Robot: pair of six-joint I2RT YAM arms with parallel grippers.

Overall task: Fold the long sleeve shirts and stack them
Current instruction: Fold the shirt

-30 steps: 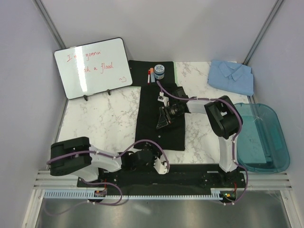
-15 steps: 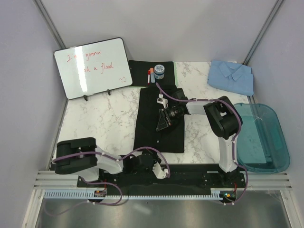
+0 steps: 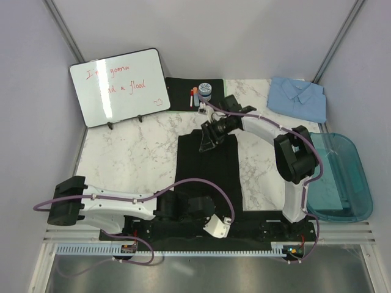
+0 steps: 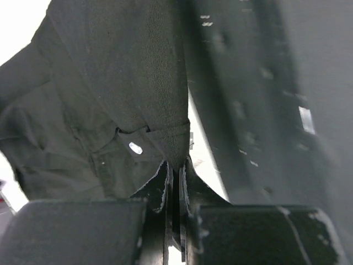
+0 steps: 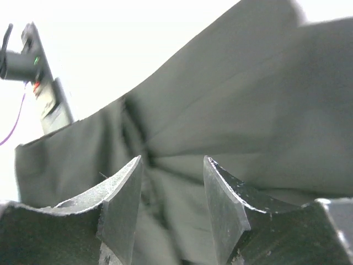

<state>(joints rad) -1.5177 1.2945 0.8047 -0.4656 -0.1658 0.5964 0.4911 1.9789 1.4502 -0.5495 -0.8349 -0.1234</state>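
Observation:
A black long sleeve shirt (image 3: 208, 174) lies stretched lengthwise down the middle of the table. My left gripper (image 3: 206, 215) is at its near end by the arm bases. In the left wrist view the left gripper (image 4: 176, 167) is shut on a fold of the black shirt (image 4: 127, 83), next to a white button. My right gripper (image 3: 206, 144) hovers over the shirt's far end. Its jaws (image 5: 172, 165) stand open in the right wrist view, with bunched black cloth (image 5: 231, 127) behind them and nothing pinched. The light blue shirt (image 3: 297, 97) lies folded at the back right.
A whiteboard (image 3: 119, 85) stands at the back left. A black green-edged mat (image 3: 180, 91) behind the shirt carries a small jar (image 3: 205, 91) and markers (image 3: 193, 97). A teal bin (image 3: 337, 177) sits on the right. The black base rail (image 3: 256, 223) runs along the near edge.
The left gripper shut on the shirt's near end and drew it toward the near edge. The right gripper opened and moved toward the back. The shirt now lies closer to the near edge.

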